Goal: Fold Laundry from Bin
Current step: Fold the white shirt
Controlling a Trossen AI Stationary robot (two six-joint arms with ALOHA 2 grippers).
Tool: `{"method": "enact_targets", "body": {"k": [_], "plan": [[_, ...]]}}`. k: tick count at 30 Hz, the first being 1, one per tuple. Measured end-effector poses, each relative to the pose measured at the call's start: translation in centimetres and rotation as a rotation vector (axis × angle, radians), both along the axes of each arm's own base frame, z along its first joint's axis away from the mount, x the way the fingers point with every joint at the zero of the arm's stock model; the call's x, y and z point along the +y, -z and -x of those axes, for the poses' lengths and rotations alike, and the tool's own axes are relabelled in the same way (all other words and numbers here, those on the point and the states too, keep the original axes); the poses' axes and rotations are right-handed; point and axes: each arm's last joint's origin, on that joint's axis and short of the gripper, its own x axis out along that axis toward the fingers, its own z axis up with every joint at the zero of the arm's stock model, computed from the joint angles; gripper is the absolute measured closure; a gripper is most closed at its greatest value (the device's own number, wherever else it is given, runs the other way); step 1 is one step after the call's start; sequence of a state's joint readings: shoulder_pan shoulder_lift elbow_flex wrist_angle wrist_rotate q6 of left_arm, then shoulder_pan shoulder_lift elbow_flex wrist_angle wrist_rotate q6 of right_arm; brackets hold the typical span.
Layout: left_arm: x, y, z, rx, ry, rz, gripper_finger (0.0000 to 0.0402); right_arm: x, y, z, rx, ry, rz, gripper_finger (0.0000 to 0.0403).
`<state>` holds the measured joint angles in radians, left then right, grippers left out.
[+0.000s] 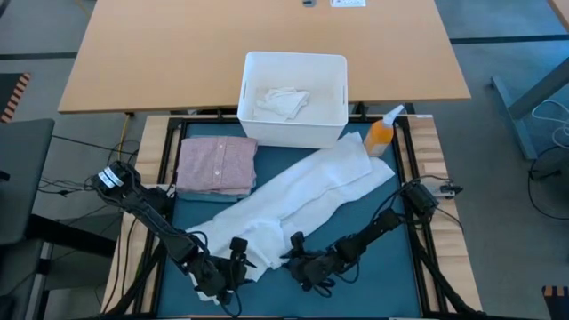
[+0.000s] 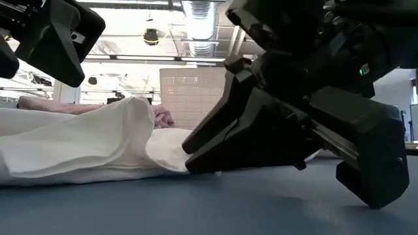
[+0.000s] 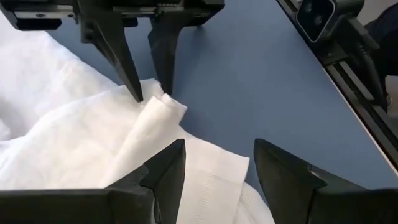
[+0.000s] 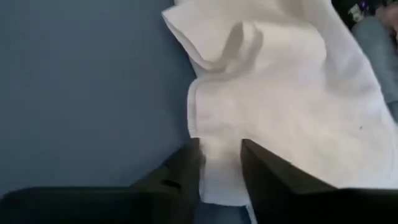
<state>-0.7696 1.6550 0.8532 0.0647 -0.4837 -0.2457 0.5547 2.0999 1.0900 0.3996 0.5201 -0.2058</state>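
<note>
A long white cloth [image 1: 302, 191] lies slantwise on the teal-blue mat [image 1: 373, 267], from the near left to the far right. Its near end is bunched into a raised fold [image 3: 163, 106]. My right gripper [image 4: 221, 155] is down at that near end, open, a fingertip on each side of the fold. My left gripper [image 3: 217, 162] hangs open a little above the same end, clear of it in the low view [image 2: 52, 39]. A folded pink shirt [image 1: 216, 164] rests on the mat's far left. The white bin [image 1: 244, 89] behind the mat holds more white cloth [image 1: 283, 100]. My right gripper has its fingertips [image 3: 137, 93] down on the white cloth's near corner [image 4: 219, 146], slanting down from the table's right. The hemmed edge runs between the two fingers, which still stand apart. The cloth lies slack on the mat, nowhere lifted.
An orange spray bottle [image 1: 382, 133] stands at the mat's far right, beside the bin. Bare mat lies near and to the right of the cloth. The two grippers are close together at the near edge. A wooden table [image 1: 178, 53] stands beyond the bin.
</note>
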Motion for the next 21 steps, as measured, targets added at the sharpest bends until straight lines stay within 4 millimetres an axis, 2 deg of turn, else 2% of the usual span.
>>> {"method": "enact_targets", "body": {"k": [8, 12, 16, 21], "plan": [[0.0, 0.0, 0.0, -0.001, 0.0, 0.001, 0.0221, -0.6, 0.1, -0.2, 0.018, 0.035, -0.026, 0.0386], [0.0, 0.0, 0.0, -0.002, -0.008, 0.018, 0.0221, -0.3, -0.7, 0.1, 0.015, 0.041, -0.088, 0.0375], [-0.8, 0.6, -0.2, -0.023, 0.024, 0.025, 0.0221, -0.2, -3.1, 0.2, 0.011, 0.03, -0.228, 0.0377], [-1.4, 2.6, -1.0, 0.027, 0.078, -0.065, 0.0221, -0.6, -2.9, 0.5, 0.06, 0.054, -0.227, 0.0389]]}}
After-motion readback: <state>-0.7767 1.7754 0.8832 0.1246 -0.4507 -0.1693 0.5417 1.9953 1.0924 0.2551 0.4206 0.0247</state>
